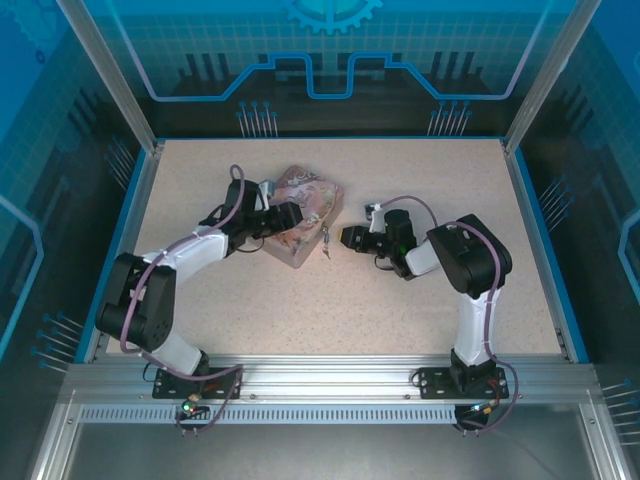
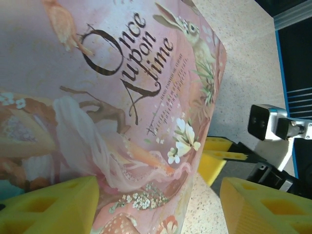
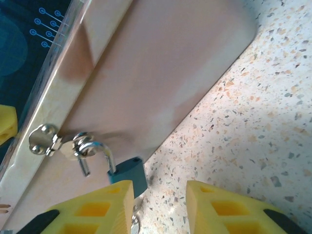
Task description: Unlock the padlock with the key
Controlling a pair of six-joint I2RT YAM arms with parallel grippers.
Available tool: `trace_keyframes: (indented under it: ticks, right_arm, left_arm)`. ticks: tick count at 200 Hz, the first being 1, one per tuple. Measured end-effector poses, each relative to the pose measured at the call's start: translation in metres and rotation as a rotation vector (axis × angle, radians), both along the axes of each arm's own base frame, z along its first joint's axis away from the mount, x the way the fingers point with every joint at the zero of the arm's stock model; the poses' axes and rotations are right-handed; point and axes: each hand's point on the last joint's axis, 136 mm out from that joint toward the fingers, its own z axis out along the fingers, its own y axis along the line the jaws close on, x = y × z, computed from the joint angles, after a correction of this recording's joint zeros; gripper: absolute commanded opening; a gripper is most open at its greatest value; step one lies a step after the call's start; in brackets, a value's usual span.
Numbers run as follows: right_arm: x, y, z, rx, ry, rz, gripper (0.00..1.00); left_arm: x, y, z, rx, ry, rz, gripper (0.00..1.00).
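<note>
Evidently the pink tin (image 1: 310, 200) lies flat, my left gripper (image 2: 158, 195) spread wide over its lid, whether steadying it or just moving above it I can't tell. Right gripper (image 3: 160, 192), fingers apart and empty, faces the padlock (image 3: 127, 170) hanging at the tin's hasp (image 3: 44, 139); the key I can just make out.

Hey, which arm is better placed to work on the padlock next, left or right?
Right. The right gripper, open, faces the padlock hanging on the tin, its blue body beside one fingertip. The left gripper, also open, is at the tin's illustrated lid, away from the lock.
</note>
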Motion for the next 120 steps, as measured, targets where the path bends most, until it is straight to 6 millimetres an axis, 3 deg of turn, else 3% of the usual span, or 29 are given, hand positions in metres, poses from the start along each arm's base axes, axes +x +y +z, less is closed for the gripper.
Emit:
trace_keyframes:
  ticks: [33,77,99,120]
  right_arm:
    - [0.000,-0.001,0.002,-0.001,-0.003,0.001,0.43]
    - [-0.009,0.009,0.005,0.004,-0.004,0.034,0.47]
    - [-0.023,0.022,0.005,-0.008,-0.002,0.059,0.48]
    - [-0.039,0.040,0.006,-0.019,-0.002,0.096,0.48]
  left_arm:
    - [-0.014,0.021,0.000,0.014,0.029,0.036,0.69]
    - [-0.025,0.045,0.007,0.023,0.075,0.071,0.79]
    - [-0.017,0.067,0.016,0.021,0.087,0.119,0.80]
    - [0.005,0.083,0.033,0.012,0.058,0.151,0.80]
